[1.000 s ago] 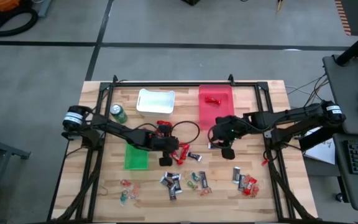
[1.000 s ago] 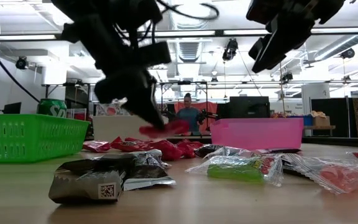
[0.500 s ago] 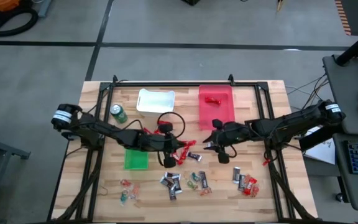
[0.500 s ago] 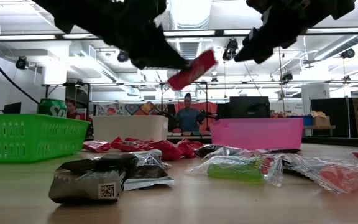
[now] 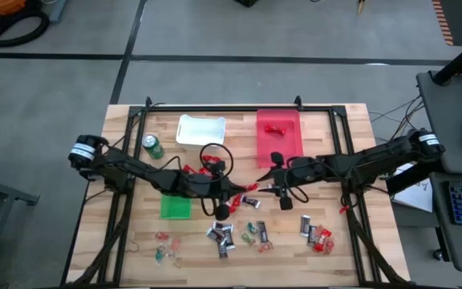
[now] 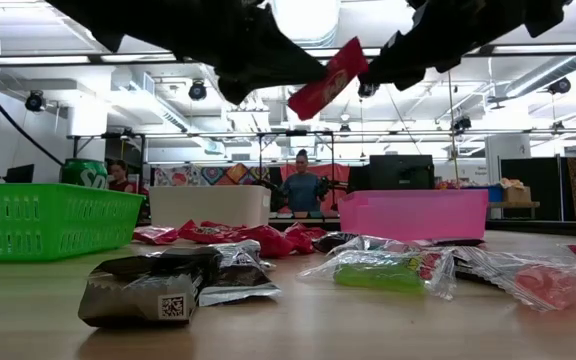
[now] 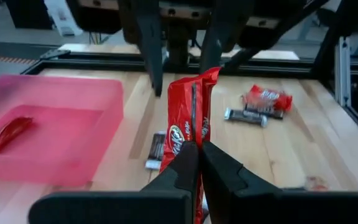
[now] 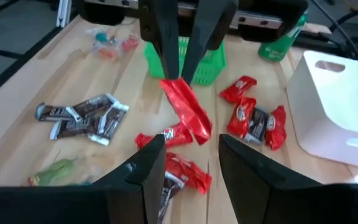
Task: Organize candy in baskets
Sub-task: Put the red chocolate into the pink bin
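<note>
three baskets: one white, one translucent red, one green, one green drink can, two grippers, left, right

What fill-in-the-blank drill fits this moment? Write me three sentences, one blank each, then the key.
1. The left gripper is shut on a wrapped bar, held above the table, whose wrapper is ___.
2. The right gripper faces that bar with its fingers ___.
3. The green drink can stands beside the basket coloured ___.

Missing words: red; open; white.
</note>
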